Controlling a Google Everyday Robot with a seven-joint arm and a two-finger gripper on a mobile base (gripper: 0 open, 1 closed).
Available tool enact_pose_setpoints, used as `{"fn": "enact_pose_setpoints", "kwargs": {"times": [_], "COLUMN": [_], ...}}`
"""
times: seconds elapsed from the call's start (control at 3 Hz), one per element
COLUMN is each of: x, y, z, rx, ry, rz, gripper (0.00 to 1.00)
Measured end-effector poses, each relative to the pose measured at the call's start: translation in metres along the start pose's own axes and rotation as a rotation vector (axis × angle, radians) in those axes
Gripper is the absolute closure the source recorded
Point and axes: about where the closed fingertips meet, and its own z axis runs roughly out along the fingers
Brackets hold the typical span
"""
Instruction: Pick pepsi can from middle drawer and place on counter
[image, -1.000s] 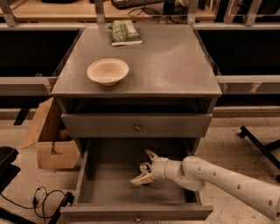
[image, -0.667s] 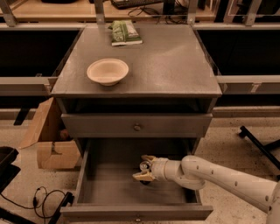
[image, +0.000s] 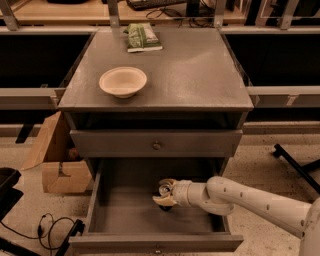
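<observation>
- Here, we see the middle drawer (image: 122, 207) pulled out toward us. It has low walls at left and right and a narrow front panel with a small knob along its near edge.
- The hand (image: 162, 196) is inside that drawer, right of centre and about midway between back and front. The pale arm (image: 250, 202) comes in over the right wall.
- The pepsi can (image: 165, 206) shows its round silver top between the fingers, with its dark side below, standing on the drawer floor. The hand is closing around the can, but we cannot tell whether it has hold of it.
- The drawer floor to the left of the hand is bare grey. Just behind and above, the closed upper drawer front (image: 200, 144) closes in the room overhead.
- On the desk (image: 200, 75), a beige bowl (image: 123, 81) sits near the front left, and a green packet (image: 143, 36) lies at the back edge, well apart from it. The stretch to the right of the bowl, up to the thick front edge, lies open.
- A cardboard box (image: 57, 162) stands on the floor beside the left wall of the drawer.
- The print on the packet is too blurred for us to read, and the can's markings are hidden.
- Against the earlier frames, the hand sits in nearly the same spot, drawn slightly closer to the can. The bowl and packet have not moved.
</observation>
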Motion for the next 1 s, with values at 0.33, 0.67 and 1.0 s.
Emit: {"fn": "enact_pose_setpoints", "kwargs": {"times": [0.33,0.67,1.0], "x": [-0.016,-0.064,-0.101], "y": [0.01,0.048,0.078], "z": [-0.007,-0.08,-0.155], "rx": [-0.02,-0.058,-0.087], "ry": [-0.023,-0.046,-0.041], "rz": [-0.019,-0.015,0.014], "gripper": [1.0,1.0,1.0]}}
